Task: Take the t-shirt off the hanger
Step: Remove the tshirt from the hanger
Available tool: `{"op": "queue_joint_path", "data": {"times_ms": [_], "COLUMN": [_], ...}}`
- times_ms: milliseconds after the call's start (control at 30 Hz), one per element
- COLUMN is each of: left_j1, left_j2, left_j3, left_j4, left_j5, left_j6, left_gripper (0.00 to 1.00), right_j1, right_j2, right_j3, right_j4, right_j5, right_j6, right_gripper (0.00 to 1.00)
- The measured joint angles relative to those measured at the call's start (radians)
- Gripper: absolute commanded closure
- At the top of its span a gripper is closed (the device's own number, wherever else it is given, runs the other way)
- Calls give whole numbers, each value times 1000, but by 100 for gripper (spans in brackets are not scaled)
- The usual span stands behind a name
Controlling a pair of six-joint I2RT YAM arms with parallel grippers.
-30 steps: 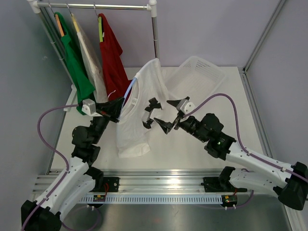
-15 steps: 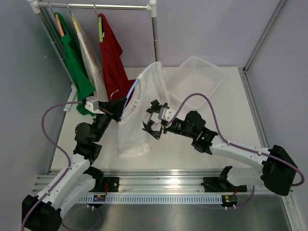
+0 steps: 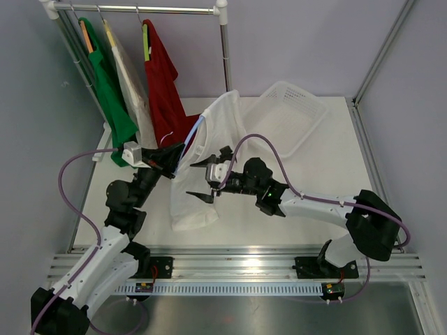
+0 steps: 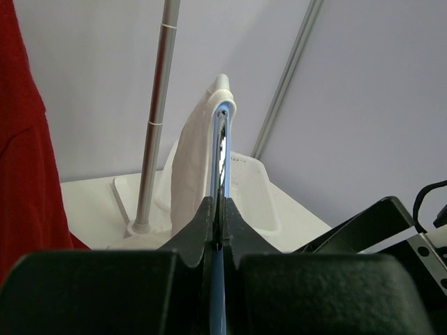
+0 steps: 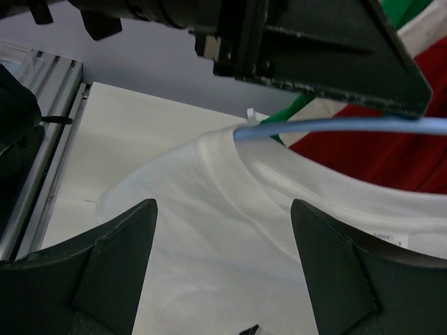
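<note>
The left gripper (image 3: 174,155) is clamped tight on the thin light-blue hanger (image 3: 193,135), its fingers pinched together on the hanger's lower end in the left wrist view (image 4: 218,209). The hanger is held up off the white table (image 3: 244,234), rising toward 1 o'clock in the overhead view. The white cotton t-shirt (image 3: 194,202) is on it: one shoulder is peaked over the hanger's far tip at 1 o'clock from the left gripper, and the body hangs toward 6 o'clock with its hem resting on the table.

The right gripper (image 3: 204,180) sits at 4 o'clock from the left gripper, close to the front of the shirt below the collar. Its jaws stand wide apart and hold nothing. The right wrist view shows the two dark fingers (image 5: 119,265) spread either side of the white fabric (image 5: 230,209), with the collar and the blue hanger bar (image 5: 335,124) just beyond them.

A translucent white plastic basket (image 3: 293,115) lies at 1 o'clock on the table. A metal garment rack (image 3: 140,10) at 11 o'clock carries a green shirt (image 3: 112,91), a beige shirt (image 3: 133,91) and a red shirt (image 3: 162,84).
</note>
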Motion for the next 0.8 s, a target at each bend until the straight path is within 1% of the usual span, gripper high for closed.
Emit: {"op": "queue_joint_path", "data": {"times_ms": [267, 333, 433, 467, 500, 567, 600, 700, 800], "left_j1": [0, 0, 0, 0, 0, 0, 0, 0, 0], "left_j2": [-2, -2, -2, -2, -2, -2, -2, -2, -2], "left_j3": [0, 0, 0, 0, 0, 0, 0, 0, 0], "left_j4": [-15, -15, -15, -15, -15, -15, -14, -13, -10], "left_j5": [22, 24, 27, 29, 30, 33, 34, 37, 40], "left_j6": [-6, -6, -7, -7, -8, -10, -10, -10, -10], "left_gripper": [100, 100, 100, 100, 100, 100, 100, 100, 100], "right_j1": [47, 49, 50, 50, 50, 50, 50, 51, 53], "right_j2": [57, 75, 100, 106, 111, 118, 120, 122, 122], "right_j3": [86, 98, 114, 119, 122, 129, 131, 140, 150], "right_j4": [-7, -11, -21, -28, -34, -45, -50, -60, -64], "right_j5": [6, 12, 19, 22, 23, 28, 30, 40, 60], "right_j6": [-56, -63, -71, -72, -75, -79, -81, -76, -60], "right_gripper": [16, 18, 31, 39, 44, 59, 76, 100, 100]}}
